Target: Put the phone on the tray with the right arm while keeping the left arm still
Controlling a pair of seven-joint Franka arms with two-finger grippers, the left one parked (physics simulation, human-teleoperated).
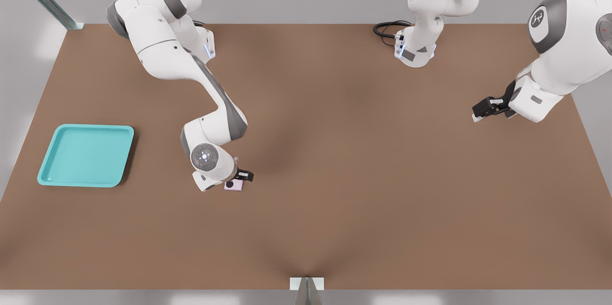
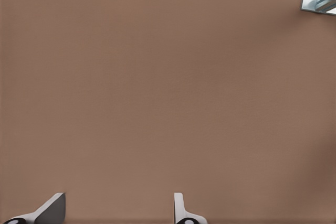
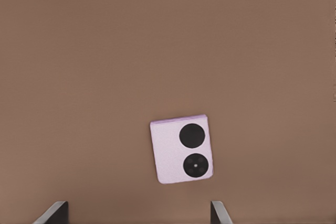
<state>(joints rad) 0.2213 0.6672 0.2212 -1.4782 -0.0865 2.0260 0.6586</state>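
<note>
Tool (image 1: 241, 177) of mine hangs low over the brown surface (image 1: 334, 161), fingers (image 3: 55, 212) spread wide and gripping nothing. Just beneath it the phone (image 3: 181, 150) lies flat, lenses up, between the finger lines, a little askew, untouched. Farther off, well apart toward the front view's left, the turquoise tray (image 1: 48, 181) sits on the same surface.
</note>
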